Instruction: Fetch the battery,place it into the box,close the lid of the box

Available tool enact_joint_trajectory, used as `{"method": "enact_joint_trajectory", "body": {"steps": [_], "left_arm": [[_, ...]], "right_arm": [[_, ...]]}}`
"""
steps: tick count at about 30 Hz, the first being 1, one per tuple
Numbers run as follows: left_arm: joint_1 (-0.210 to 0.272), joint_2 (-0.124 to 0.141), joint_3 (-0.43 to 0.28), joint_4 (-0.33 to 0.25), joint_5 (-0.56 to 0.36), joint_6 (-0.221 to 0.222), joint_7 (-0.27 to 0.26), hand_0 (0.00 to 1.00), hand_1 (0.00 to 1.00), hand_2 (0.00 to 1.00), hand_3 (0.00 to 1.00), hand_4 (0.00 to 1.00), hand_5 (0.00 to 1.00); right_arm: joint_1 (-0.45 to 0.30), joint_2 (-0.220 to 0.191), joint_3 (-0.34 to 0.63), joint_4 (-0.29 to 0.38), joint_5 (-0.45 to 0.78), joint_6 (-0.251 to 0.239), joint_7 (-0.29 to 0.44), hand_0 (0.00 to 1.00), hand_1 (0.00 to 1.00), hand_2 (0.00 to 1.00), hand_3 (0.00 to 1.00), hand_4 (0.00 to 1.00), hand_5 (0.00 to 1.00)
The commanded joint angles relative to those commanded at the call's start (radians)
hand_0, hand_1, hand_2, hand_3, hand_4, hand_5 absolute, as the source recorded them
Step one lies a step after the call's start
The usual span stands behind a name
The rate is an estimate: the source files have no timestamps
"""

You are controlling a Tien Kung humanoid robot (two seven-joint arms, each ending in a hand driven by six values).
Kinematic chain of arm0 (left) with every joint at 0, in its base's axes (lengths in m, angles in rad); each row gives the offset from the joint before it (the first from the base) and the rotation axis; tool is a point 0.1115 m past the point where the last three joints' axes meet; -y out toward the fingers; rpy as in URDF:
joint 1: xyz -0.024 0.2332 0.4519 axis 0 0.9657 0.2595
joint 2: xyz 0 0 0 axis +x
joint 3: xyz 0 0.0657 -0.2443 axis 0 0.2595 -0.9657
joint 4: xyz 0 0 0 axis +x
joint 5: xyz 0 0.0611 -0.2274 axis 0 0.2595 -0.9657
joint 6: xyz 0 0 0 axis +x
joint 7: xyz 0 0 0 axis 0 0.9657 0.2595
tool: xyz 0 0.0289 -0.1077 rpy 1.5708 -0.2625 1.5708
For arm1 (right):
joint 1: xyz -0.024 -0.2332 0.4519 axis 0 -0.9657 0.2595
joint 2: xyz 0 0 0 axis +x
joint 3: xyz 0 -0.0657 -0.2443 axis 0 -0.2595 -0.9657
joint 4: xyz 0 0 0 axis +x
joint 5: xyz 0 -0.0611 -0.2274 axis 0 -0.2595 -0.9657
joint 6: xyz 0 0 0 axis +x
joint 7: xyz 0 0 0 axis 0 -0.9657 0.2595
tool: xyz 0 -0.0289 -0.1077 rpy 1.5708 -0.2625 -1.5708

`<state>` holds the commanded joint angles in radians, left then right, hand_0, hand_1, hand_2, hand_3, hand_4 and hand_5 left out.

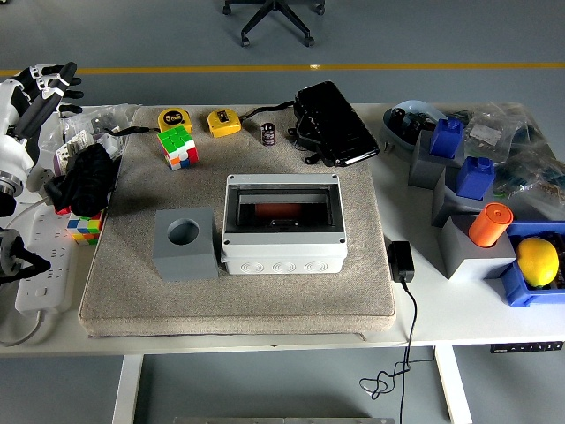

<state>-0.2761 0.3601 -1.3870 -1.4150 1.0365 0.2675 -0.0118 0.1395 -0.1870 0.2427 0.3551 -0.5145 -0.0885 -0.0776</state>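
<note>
The small black cylindrical battery is standing upright on the beige mat, beyond the grey plastic box. The left robot hand is hovering far left, fingers spread, holding nothing. It should probably approach from above, pinching the battery's sides.

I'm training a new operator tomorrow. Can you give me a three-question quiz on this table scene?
1. True or false: the battery already lies inside the box.
2. What sits directly left of the box? A) a lemon B) a grey block with a round hole C) a tape measure
3. Fill in: the left hand is at the picture's ____ edge, near the table's far corner.

Key: 1 false, it stands on the mat behind the box. 2 B, the grey block. 3 left.
</note>
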Motion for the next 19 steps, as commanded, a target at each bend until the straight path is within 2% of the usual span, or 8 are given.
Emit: {"method": "enact_joint_trajectory", "body": {"steps": [19], "left_arm": [[0.001,0.006,0.004,-0.004,0.000,-0.003,0.003,0.387,0.513,0.550,0.553,0.899,0.530]], "right_arm": [[-0.001,-0.001,-0.007,-0.001,0.002,0.000,0.000,0.735,0.706,0.706,0.729,0.998,0.618]]}}
